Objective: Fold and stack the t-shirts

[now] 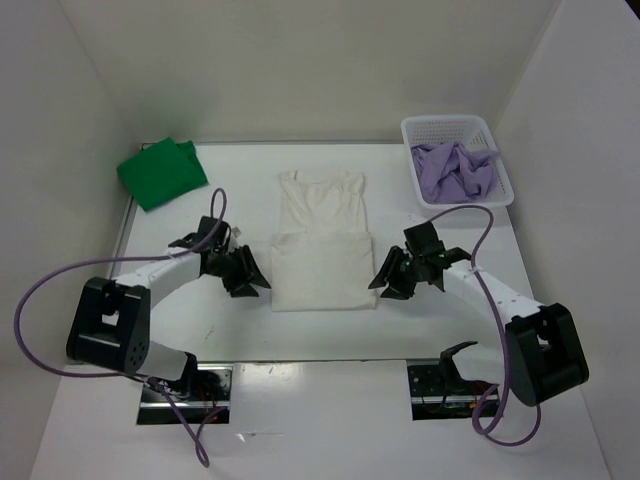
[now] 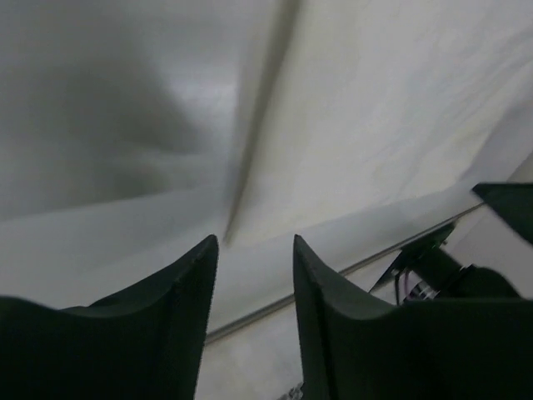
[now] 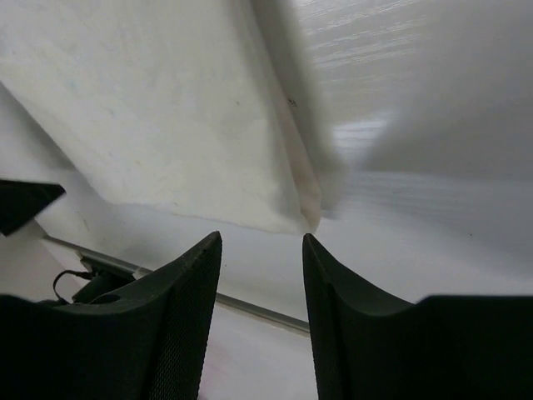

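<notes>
The cream-white t-shirt (image 1: pixel 322 238) lies flat mid-table, its lower part folded up over itself. My left gripper (image 1: pixel 262 283) stands open just off the shirt's left edge (image 2: pixel 350 125), nothing between its fingers. On the other side my right gripper (image 1: pixel 378 281) is open beside the shirt's right edge, and the folded corner (image 3: pixel 208 142) shows just beyond its tips. A folded bright green t-shirt (image 1: pixel 161 172) rests at the back left. The lavender t-shirt (image 1: pixel 455 171) lies crumpled inside the basket.
A white mesh basket (image 1: pixel 447 128) stands at the back right. White walls enclose the table on three sides. A metal strip (image 1: pixel 320 360) runs along the near edge of the work surface, by the arm bases.
</notes>
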Controlling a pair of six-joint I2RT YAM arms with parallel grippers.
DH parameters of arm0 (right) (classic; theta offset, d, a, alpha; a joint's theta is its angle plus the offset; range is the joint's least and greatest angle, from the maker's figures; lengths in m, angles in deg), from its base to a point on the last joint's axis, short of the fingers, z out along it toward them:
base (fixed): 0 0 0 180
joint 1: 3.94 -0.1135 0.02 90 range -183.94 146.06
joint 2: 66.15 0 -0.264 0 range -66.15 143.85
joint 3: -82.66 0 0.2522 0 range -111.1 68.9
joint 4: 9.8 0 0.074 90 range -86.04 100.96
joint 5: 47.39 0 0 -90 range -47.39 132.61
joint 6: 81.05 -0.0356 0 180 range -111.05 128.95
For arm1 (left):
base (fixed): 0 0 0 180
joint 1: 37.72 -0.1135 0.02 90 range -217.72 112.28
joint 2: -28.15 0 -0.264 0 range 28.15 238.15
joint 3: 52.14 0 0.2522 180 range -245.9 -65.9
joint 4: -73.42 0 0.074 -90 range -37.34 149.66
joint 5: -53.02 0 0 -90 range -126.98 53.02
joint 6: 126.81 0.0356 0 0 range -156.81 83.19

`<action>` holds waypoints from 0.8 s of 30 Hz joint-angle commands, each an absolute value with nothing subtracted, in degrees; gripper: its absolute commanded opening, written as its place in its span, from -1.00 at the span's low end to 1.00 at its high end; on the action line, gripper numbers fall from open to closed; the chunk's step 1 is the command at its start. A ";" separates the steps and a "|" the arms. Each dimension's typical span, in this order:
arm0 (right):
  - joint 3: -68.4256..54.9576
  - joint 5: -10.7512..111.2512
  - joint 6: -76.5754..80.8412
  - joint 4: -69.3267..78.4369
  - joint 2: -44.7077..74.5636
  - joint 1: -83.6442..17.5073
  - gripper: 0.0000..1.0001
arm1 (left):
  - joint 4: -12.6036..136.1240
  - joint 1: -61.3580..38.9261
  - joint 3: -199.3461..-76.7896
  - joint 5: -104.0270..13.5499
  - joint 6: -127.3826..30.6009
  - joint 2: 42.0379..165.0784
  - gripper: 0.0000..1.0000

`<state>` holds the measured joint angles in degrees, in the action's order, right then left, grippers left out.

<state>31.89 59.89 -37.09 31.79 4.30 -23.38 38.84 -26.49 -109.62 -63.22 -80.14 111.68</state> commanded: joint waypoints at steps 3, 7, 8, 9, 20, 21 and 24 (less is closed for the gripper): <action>34.10 57.29 -40.97 31.30 4.77 -23.28 0.02 | 31.88 -26.20 -101.35 -64.31 -82.51 104.71 0.27; 36.64 58.61 -42.11 28.66 5.30 -23.80 0.04 | 35.57 -26.20 -98.86 -65.19 -83.13 106.45 0.38; 37.51 59.21 -42.64 27.61 6.09 -23.80 0.04 | 36.10 -26.20 -98.86 -65.19 -83.13 108.46 0.38; 37.52 59.22 -42.64 27.60 6.09 -23.80 0.04 | 36.10 -26.20 -98.86 -65.19 -82.52 109.27 0.38; 41.21 61.07 -44.31 17.77 10.92 -24.33 -0.14 | 41.11 -24.80 -101.32 -65.10 -82.51 114.37 0.21; 41.21 61.07 -44.31 17.76 11.62 -24.33 -0.18 | 41.81 -24.80 -101.32 -65.10 -83.12 114.89 0.21; 41.21 61.07 -44.31 16.53 12.86 -24.33 -0.30 | 42.52 -23.57 -102.46 -65.10 -83.13 117.00 0.08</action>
<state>40.21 63.12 -44.35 19.77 10.88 -23.86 40.11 -24.55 -101.45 -68.53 -83.71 114.13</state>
